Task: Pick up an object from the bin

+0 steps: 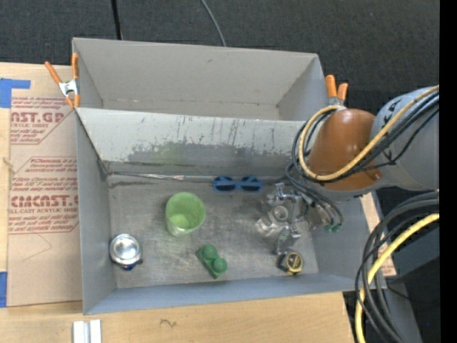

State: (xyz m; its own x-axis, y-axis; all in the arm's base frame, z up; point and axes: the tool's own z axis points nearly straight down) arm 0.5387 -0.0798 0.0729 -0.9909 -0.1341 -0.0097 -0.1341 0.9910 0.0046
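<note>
PICKING FROM THE BIN: The gripper (284, 229) was pictured low over the right end of the bin (93, 191), just beside a small black-and-yellow round thing (291, 263) lying by the front wall (whether the gripper was open or closed could not be told). A miss was judged possible there: the thing could be pushed into the corner, or the wall struck. More open room was left toward the green cup (184, 213) and the green toy (212, 260), both well apart.
</note>
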